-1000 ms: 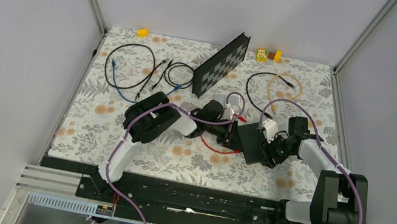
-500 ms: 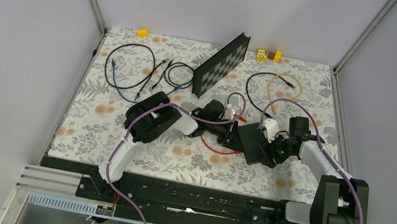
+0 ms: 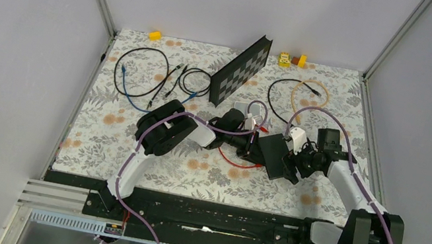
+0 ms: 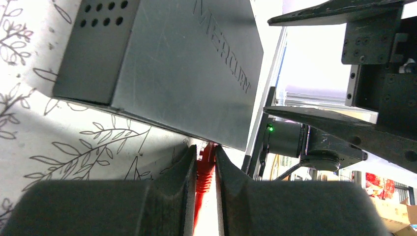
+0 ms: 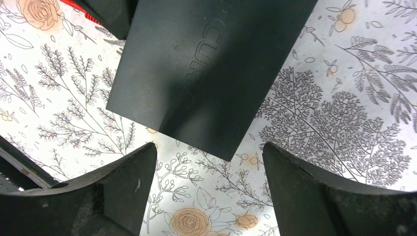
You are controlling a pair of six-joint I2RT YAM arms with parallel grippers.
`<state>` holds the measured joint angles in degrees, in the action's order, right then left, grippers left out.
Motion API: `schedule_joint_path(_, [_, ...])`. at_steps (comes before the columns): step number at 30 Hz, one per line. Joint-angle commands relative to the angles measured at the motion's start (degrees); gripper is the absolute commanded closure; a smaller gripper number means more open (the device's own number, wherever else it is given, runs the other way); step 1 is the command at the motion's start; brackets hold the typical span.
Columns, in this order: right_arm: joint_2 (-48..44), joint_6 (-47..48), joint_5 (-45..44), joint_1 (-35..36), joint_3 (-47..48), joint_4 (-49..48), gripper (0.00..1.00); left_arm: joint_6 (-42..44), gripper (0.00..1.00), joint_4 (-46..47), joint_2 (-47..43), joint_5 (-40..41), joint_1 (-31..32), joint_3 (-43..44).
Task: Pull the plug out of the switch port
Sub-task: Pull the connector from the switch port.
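The switch [image 3: 274, 156] is a flat matte black box lying on the floral mat between the two arms. In the left wrist view its top [image 4: 187, 64] fills the upper frame. A red plug [image 4: 205, 164] with a ribbed boot runs up to the switch's near edge. My left gripper [image 4: 203, 150] is shut on the plug, both fingers pressing its sides. Its red cable [image 3: 236, 161] curves away over the mat. My right gripper [image 5: 209, 152] stands open at the switch's corner [image 5: 206, 64], with the corner reaching between its fingertips [image 5: 133, 172].
A black checkered board [image 3: 239, 70] leans at the back centre. Black and blue cables [image 3: 141, 72] lie back left and an orange cable [image 3: 306, 91] back right. A pale grey pad [image 3: 244, 108] sits behind the left gripper. Yellow blocks [image 3: 155, 35] rest along the back edge.
My right gripper has opened wide and let go of the switch, drawing back a little. My left gripper's fingers have closed tighter on the red plug.
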<state>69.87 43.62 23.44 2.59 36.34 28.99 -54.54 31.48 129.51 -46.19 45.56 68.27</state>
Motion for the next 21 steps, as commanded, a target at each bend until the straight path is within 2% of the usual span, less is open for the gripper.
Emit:
schedule_joint_path(1, [-3.7,-3.2,0.4,1.0,0.8,-0.1,0.13,1.7,0.89,-4.3,2.2,2.9,-0.6,0.6])
schedule_joint_path(12, [-5.8,-8.5,-5.0,9.0,0.6,-4.7,0.11,2.0,0.94,-4.5,1.6,2.7,-1.1,0.6])
schedule_joint_path(21, [-4.3,-10.3,-13.0,19.7,-1.5,-9.9,0.09,1.9,0.97,-4.1,1.4,2.5,-1.7,0.2])
